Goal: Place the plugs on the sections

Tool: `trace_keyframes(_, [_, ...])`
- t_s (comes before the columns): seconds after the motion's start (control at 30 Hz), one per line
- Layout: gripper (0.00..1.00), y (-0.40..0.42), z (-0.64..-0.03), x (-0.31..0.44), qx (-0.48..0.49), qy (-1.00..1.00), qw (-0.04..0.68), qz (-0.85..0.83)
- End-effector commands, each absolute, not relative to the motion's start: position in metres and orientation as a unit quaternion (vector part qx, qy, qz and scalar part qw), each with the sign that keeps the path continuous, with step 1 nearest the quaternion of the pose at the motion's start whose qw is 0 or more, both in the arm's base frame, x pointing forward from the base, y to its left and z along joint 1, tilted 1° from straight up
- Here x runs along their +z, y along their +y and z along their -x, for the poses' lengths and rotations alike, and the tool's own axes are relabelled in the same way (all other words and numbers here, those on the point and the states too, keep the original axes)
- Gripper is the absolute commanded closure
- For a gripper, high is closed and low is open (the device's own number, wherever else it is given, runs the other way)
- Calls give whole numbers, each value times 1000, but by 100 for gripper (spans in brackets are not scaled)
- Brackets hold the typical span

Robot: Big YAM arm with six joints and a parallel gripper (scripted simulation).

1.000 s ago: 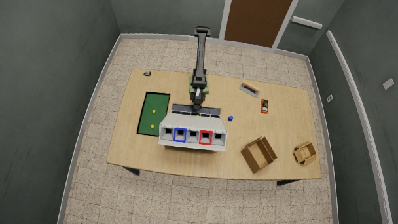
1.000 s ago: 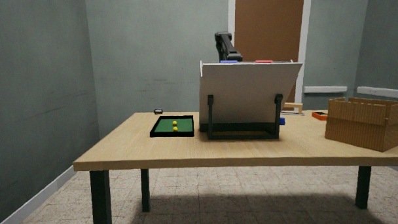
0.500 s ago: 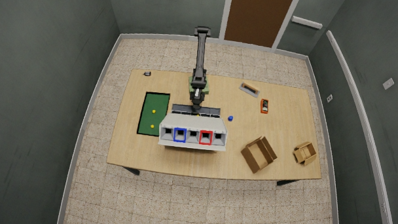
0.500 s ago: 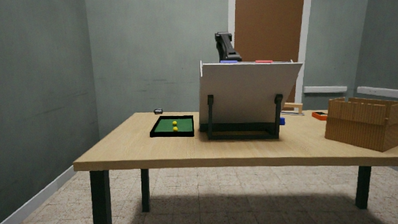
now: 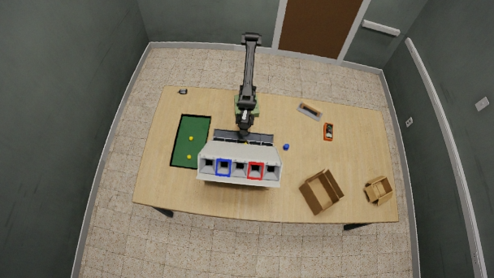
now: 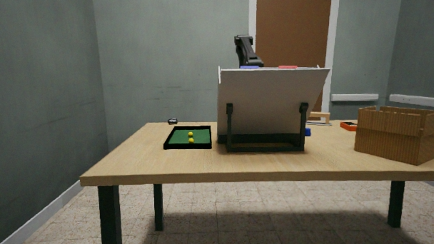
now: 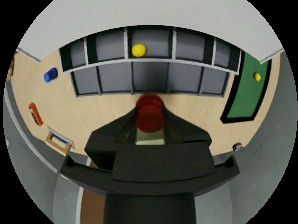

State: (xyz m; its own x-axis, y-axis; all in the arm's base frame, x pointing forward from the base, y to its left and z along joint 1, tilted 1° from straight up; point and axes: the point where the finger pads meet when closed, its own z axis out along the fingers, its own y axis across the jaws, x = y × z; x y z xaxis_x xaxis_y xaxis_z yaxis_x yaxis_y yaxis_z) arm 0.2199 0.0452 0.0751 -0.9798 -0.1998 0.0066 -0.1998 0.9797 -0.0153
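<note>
My gripper (image 5: 244,132) (image 7: 150,111) is shut on the red plug (image 7: 150,111), held just before the middle section's flat front part (image 7: 150,76) in the wrist view; its height is unclear. The blue plug (image 5: 286,146) (image 6: 308,132) (image 7: 50,75) stands on the table beside the funnel unit. A yellow marble (image 7: 139,50) lies in the back part of the middle section. Two yellow marbles (image 5: 191,138) (image 5: 188,157) lie in the green tray (image 5: 195,126) (image 7: 245,102). In the top view, the blue band (image 5: 223,160) is on the second funnel from the left, the red band (image 5: 256,163) on the fourth.
The pale cover (image 5: 240,150) (image 7: 150,12) rises behind the sections and hides the pipes. A large open carton (image 5: 310,197) and a small one (image 5: 373,193) stand to the right in the top view. An orange tray (image 5: 326,138) and a grey-and-wood item (image 5: 309,111) lie nearer the arm's base.
</note>
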Motion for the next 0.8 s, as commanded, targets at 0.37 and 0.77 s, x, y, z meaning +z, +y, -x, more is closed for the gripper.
trace_keyframes(0.37, [100,43,-224,75,5,-995,-8,-98])
trace_keyframes(0.77, [100,43,-223,64,6,-995,1,-98])
